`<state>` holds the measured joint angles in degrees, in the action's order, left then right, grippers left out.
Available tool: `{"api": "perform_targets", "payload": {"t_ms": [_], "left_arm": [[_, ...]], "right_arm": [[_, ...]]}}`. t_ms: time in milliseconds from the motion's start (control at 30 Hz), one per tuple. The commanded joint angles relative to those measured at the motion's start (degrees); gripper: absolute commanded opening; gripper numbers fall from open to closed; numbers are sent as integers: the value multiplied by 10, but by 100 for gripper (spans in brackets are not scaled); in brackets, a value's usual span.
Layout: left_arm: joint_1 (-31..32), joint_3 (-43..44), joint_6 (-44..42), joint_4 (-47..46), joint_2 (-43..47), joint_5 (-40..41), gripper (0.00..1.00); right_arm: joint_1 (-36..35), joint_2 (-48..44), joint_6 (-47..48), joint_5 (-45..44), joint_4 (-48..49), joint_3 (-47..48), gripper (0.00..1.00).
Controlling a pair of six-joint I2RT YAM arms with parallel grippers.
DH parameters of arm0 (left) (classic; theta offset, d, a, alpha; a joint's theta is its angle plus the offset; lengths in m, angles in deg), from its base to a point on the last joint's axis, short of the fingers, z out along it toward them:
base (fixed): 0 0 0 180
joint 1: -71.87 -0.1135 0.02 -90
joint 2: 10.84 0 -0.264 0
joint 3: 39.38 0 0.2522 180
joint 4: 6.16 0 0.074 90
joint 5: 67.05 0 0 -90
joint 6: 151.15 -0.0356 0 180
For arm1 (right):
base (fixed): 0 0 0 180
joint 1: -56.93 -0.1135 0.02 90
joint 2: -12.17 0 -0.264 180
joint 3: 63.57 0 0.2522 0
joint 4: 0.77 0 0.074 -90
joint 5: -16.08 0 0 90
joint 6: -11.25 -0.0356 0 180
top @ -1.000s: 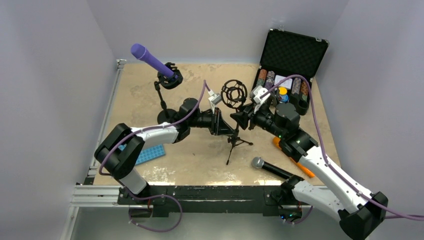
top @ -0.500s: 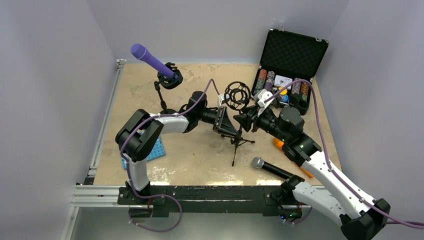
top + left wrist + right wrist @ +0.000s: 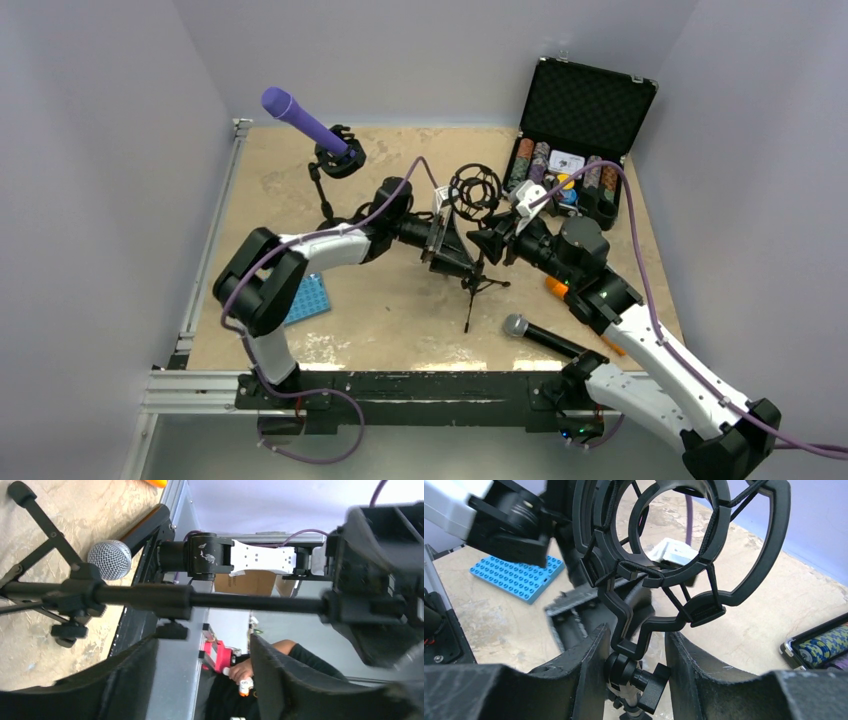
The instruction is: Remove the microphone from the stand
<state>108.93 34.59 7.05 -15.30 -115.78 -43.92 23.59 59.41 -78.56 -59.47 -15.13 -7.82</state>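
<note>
Left tool (image 3: 202,645) released: I have its fingers spread, and the stand (image 3: 150,597) crosses just beyond them by its pole, untouched. Right tool (image 3: 636,632) clenched, as far as I can judge, on the neck of the empty mount (image 3: 644,572), one finger on each side.

The black mic (image 3: 555,342) lies loose on the surface (image 3: 380,320), well behind the right tool towards the arm bases. The purple mic (image 3: 305,122) sits in the far stand (image 3: 345,160), head tilted up, well apart from the left tool, off to its left and farther out. I take that one as the job left to do.

I judge it rigid, dense for its size and smooth along the barrel, so a light pinch may slip, and the mesh head would dent under the fingers. I would take it across the barrel just above the cradle and draw along its own axis. The far stand looks light and ready to tip, so the other tool should steady its pole. The cradle may flex before it lets go.
</note>
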Motion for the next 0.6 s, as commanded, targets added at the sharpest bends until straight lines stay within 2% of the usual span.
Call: {"api": "perform_targets", "payload": {"t_ms": [0,167,300,367,433,500,567], "left_arm": [[-7,-45,-154,82,119,32,74],[-1,-125,-319,139,185,107,72],[13,-163,-477,141,247,250,69],[21,-180,-551,101,272,324,66],[24,-210,-623,16,289,360,63],[31,-226,-713,-49,295,368,66],[36,-209,-784,-62,275,344,69]], "right_arm": [[0,24,25,-15,-72,-13,0],[1,26,28,-20,-72,-12,0],[0,27,26,-13,-71,-13,0],[0,26,24,-10,-71,-15,0],[0,27,24,-5,-71,-15,0],[0,28,27,-1,-71,-16,0],[0,29,26,-6,-70,-17,0]]}}
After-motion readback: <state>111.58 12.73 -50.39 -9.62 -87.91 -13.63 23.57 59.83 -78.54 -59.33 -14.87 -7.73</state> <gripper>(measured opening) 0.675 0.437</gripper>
